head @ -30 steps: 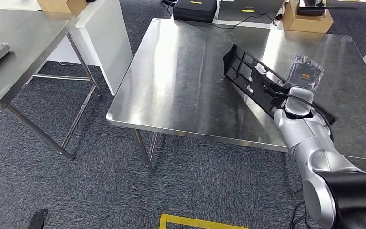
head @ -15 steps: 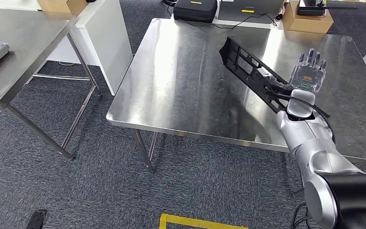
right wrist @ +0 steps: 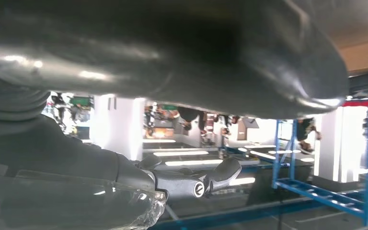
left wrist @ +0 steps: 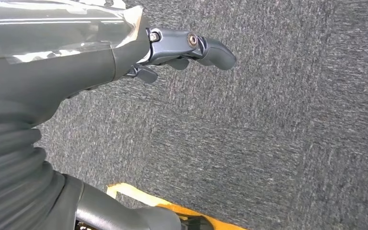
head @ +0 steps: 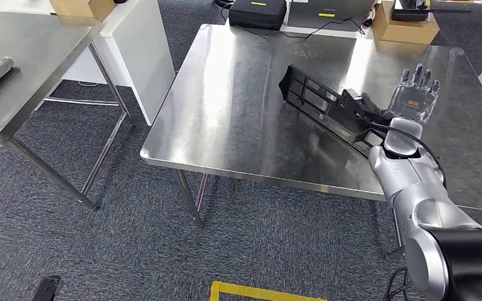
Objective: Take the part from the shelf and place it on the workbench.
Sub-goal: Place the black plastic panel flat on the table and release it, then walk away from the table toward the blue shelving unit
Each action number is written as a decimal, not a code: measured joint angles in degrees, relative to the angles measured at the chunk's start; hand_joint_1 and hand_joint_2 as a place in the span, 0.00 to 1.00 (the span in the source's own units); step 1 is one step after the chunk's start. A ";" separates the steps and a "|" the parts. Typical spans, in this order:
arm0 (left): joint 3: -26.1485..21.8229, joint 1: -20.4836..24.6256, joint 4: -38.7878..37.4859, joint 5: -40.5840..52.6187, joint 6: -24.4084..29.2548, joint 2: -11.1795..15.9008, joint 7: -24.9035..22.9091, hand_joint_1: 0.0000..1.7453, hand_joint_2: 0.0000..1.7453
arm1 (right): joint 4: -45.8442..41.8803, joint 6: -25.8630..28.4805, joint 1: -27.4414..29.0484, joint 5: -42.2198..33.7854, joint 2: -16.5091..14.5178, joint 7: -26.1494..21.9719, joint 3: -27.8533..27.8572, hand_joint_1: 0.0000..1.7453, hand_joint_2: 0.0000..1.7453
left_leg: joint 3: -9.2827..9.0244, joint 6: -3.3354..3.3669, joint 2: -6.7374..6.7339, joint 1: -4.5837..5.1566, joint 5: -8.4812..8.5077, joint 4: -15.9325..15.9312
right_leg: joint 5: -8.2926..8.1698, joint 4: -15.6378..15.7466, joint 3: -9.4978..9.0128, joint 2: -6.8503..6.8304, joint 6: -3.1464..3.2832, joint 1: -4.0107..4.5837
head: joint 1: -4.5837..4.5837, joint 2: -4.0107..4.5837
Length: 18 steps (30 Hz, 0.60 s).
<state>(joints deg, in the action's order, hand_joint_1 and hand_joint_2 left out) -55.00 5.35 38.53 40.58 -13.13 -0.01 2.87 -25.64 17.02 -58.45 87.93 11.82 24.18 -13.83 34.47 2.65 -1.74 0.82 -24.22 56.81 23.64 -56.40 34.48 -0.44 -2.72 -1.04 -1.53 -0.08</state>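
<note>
1. The right hand point(head: 414, 95) was seen over the far right part of the workbench point(head: 238, 106), its fingers spread and pointing away from the robot; whether the thumb was hooked under the part could not be told from the head view.
2. The part point(head: 326, 108), a long black frame with window-like openings, was seen lying across the right half of the steel top, one end close by the right hand and wrist, the other end reaching toward the middle of the bench. That far end appeared slightly lifted, so the part was judged not fully settled.
3. The step in hand was judged to be the setting-down. It would be done well if the part were lowered until its whole length lay flat, and the hand drawn clear only after that, without the near end being dragged.
4. The cable at the right wrist was seen close to the part's near end; snagging there was judged a risk.
5. The left hand point(left wrist: 187, 48) was seen hanging over grey carpet point(left wrist: 292, 120), fingers loosely apart and nothing held.
6. A second steel table point(head: 19, 56) stood to the left, with cardboard boxes point(head: 408, 25) and a black case point(head: 257, 12) beyond the bench.
</note>
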 joint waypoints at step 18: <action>-1.18 -0.49 0.01 1.14 -0.98 0.43 0.15 0.00 1.00 | -0.38 0.56 0.61 0.00 3.42 0.72 3.73 0.00 0.00 | -0.02 0.01 0.05 0.05 0.00 0.00 | 0.00 0.00 -0.03 -0.05 0.00 -0.05 | -0.01 0.01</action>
<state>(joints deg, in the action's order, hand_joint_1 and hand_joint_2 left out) -56.18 4.86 38.55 41.73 -14.11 0.42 3.02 -26.02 17.58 -57.84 87.93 15.24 24.90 -10.10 34.45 2.66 -1.69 0.88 -24.22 56.81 23.65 -56.40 34.45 -0.49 -2.72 -1.09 -1.54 -0.07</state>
